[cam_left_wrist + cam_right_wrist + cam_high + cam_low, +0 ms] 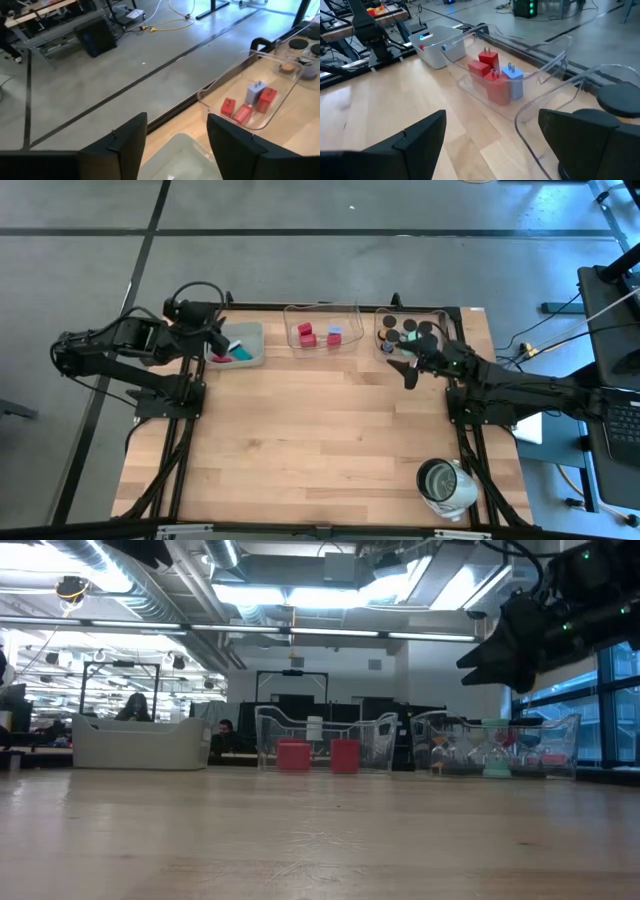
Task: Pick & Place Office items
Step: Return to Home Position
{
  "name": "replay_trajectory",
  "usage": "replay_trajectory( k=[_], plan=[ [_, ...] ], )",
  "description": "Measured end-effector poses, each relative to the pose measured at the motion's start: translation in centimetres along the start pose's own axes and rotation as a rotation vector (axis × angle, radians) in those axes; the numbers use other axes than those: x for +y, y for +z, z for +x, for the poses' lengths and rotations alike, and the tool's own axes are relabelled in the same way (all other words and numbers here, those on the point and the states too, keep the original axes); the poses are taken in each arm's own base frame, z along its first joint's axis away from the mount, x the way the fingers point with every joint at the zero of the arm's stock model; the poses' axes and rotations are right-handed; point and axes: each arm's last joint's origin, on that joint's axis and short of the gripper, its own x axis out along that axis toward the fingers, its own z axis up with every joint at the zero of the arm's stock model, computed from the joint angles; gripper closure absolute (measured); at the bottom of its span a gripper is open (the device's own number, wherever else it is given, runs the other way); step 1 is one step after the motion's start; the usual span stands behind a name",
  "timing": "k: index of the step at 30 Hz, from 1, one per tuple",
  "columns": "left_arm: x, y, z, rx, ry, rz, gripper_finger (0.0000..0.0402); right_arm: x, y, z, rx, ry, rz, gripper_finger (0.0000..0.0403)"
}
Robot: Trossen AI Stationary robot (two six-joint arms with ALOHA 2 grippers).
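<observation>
Three trays line the table's far edge. The grey tray (250,332) on the left holds a teal piece (241,356) and a red one. My left gripper (222,343) hovers over its left end, open, nothing between the fingers (177,119). The clear middle tray (322,312) holds red blocks (306,333) and a pale-blue cube (334,332), also seen in the right wrist view (490,75). The clear right tray (447,315) holds black round caps (410,330). My right gripper (408,375) stands open above the table by that tray's near edge, empty (492,116).
A silvery-white round container (445,485) stands near the table's front right corner. Bare wood fills the middle and the near half of the table (310,440). The right arm hangs high at the right of the low view (520,630).
</observation>
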Motion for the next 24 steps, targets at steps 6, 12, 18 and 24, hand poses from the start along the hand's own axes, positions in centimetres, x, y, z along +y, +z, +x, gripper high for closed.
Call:
replay_trajectory(
  k=[6,12,18,24],
  plan=[
    [0.5,-1.2,0.1,0.034,0.025,-0.004,0.0227,-0.3,-1.2,0.1,0.013,-0.004,0.016,0.0084],
    [1.2,-5.7,1.3,0.080,0.020,-0.066,0.0245,-0.5,-2.2,0.2,0.012,-0.004,0.025,0.0084],
    [1.1,-10.7,2.9,0.093,-0.060,-0.149,0.0252,-0.7,-2.8,0.2,0.028,-0.011,0.046,0.0084],
    [-0.7,-13.8,4.7,0.030,-0.295,-0.169,0.0259,-0.7,-2.8,0.2,0.026,-0.024,0.051,0.0084]
  ],
)
